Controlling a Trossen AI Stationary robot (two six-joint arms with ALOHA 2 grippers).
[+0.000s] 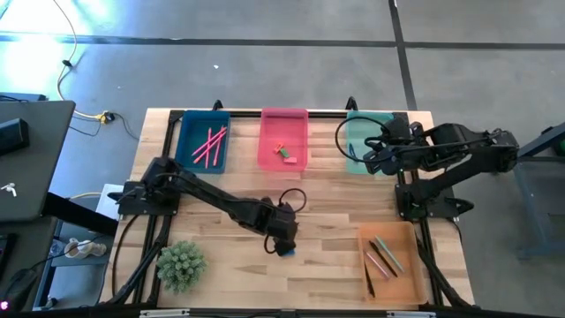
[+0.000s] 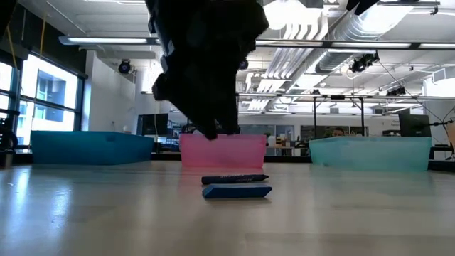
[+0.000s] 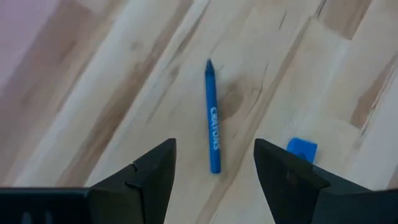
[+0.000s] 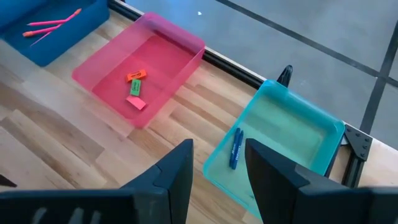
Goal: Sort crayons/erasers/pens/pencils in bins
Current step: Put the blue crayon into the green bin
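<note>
A blue crayon point(image 3: 212, 118) lies flat on the wooden table, with a small blue eraser point(image 3: 301, 149) flat beside it. In the low view the crayon point(image 2: 234, 179) lies just behind the eraser point(image 2: 237, 191). My left gripper point(image 3: 214, 149) hangs open just above them point(image 1: 284, 243), pointing steeply down. Its fingers stand on either side of the crayon's near end without touching it. My right gripper point(image 4: 219, 155) waits open and high near the teal bin point(image 4: 273, 143), which holds two blue crayons point(image 4: 235, 149). The pink bin point(image 4: 140, 68) holds three erasers.
The blue bin point(image 1: 203, 141) at the far left holds several pink sticks. The orange bin point(image 1: 388, 261) at the near right holds several pens or pencils. A green spiky plant point(image 1: 181, 265) stands at the near left. Bare wood lies around the crayon.
</note>
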